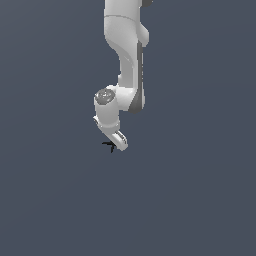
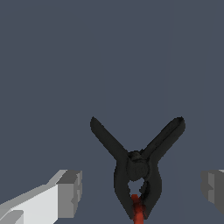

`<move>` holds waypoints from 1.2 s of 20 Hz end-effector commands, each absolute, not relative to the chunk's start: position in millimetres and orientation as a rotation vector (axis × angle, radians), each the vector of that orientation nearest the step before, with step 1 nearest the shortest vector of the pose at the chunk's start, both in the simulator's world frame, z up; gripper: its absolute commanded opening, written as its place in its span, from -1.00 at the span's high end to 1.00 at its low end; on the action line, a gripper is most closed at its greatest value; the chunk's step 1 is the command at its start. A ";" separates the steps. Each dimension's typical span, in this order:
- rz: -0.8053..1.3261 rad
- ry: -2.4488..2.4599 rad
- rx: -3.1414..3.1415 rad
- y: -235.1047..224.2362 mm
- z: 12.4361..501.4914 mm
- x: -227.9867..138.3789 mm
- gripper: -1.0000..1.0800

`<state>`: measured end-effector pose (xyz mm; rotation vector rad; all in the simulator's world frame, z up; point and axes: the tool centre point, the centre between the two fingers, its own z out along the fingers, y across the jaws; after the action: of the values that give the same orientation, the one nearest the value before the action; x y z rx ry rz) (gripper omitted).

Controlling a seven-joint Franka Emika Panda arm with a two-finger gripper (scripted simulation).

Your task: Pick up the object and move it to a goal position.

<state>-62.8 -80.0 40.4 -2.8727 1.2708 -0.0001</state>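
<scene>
**White arm bent low over a small black clamp on a bare grey floor**

The ground (image 1: 200,200) is one flat, matte slate-grey plane filling both views, with no seam or marking. Nothing stands between the arm and its target.

The arm (image 1: 127,60) comes down from the top of the exterior view as smooth, glossy white rounded segments with dark grey panels at the joints and a grey disc cap on the lower joint. Its last link bends toward the floor.

The gripper (image 2: 142,190) is white with blocky grey fingertips (image 2: 70,192). In the wrist view the two pads stand far apart, one at each side of the picture, touching nothing: the jaws are spread wide and hold nothing. In the exterior view the gripper (image 1: 119,141) appears low, near the floor.

The object (image 2: 138,168) is a matte black spring clamp: two long flat handles splayed in a V, crossing at a round pivot, then two shorter curved arms closing toward a small red tip. It lies between the spread fingertips, clear of both. In the exterior view the object (image 1: 109,145) is a tiny black cross of prongs just beside the gripper's tip, on the exterior view's left of it; whether they touch there cannot be told.
</scene>
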 end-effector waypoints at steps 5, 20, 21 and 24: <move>0.000 1.275 -2.871 -80.0 16.0 -63.2 -0.92; 0.000 1.274 -2.871 -79.8 14.2 -62.7 1.00; 0.000 1.274 -2.871 -79.9 14.9 -62.3 1.00; 0.000 1.274 -2.871 -80.2 20.0 -59.6 1.00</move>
<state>-61.3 -80.0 17.1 -2.8713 1.2743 0.0016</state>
